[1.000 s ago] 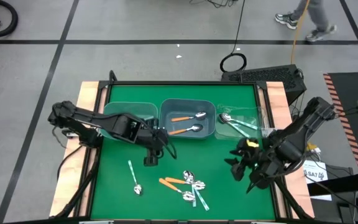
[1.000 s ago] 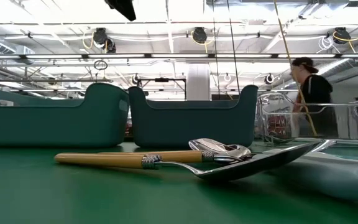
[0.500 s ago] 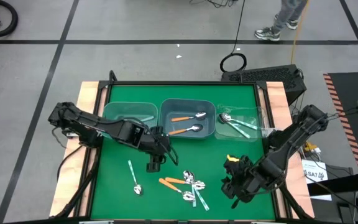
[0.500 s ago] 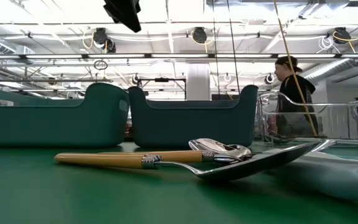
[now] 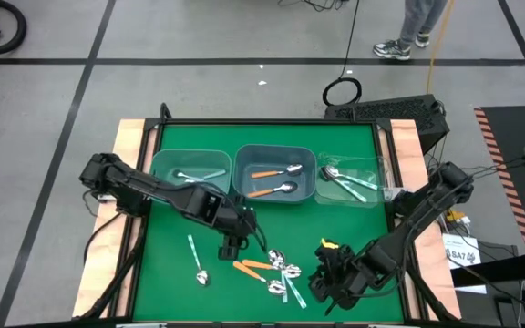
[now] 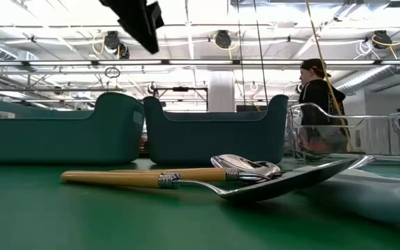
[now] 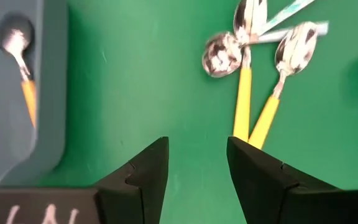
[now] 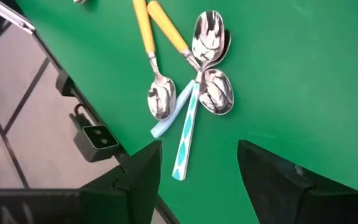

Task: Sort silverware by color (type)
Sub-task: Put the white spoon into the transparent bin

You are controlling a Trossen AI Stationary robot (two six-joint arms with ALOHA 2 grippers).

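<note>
The sorting looks roughly half done. On the green surface point(image 5: 176, 273), the far-left bin point(image 5: 167, 164) holds two light-blue spoons point(image 5: 192, 175), the middle bin point(image 5: 244, 159) holds two orange spoons point(image 5: 273, 180), and the clear right bin point(image 5: 372, 169) holds the teal-green spoons point(image 5: 346, 181). A mixed cluster of spoons point(image 5: 276, 271) lies loose near the front centre, and one light spoon point(image 5: 197, 260) lies apart to its left. The left tool point(image 5: 231, 246) hovers just left of the cluster with fingers spread and nothing between them. The right tool point(image 5: 324, 284) hangs just right of the cluster, likewise spread and empty. About half a dozen spoons are still to place.
</note>
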